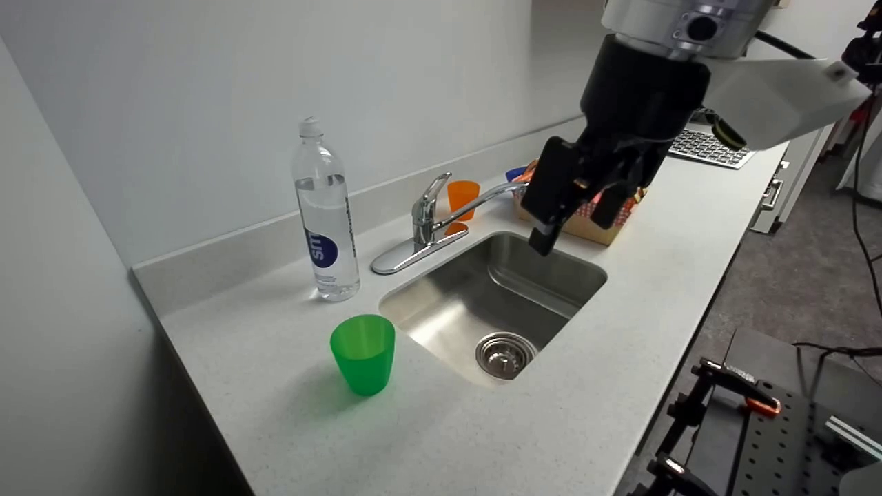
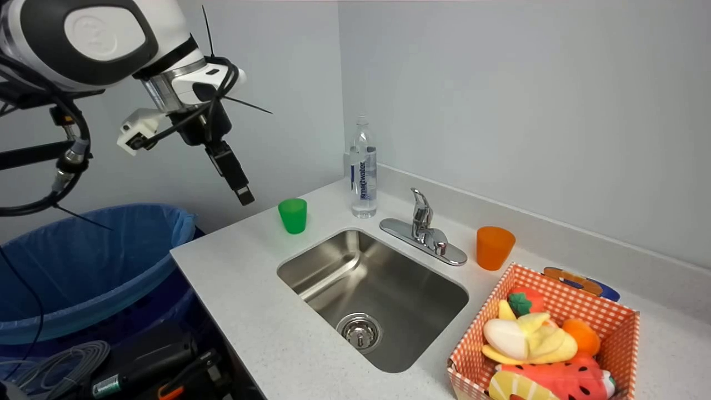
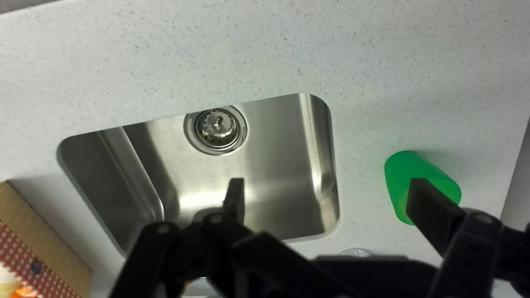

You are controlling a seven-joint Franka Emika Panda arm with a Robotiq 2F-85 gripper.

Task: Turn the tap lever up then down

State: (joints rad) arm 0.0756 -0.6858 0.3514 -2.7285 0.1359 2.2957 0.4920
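Wrist view: fingers [image 3: 433, 211] stood spread; in both exterior views the upward-slanting lever [image 1: 435, 187] lay well apart from them, toward the wall [image 1: 427, 76].

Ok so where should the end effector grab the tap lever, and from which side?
Probably the upper free end of the tap lever, from above and the sink side: it slants upward, clear of the spout, and the wall behind leaves less room there.

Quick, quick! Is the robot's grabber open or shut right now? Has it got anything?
Gripper: open, holding nothing.
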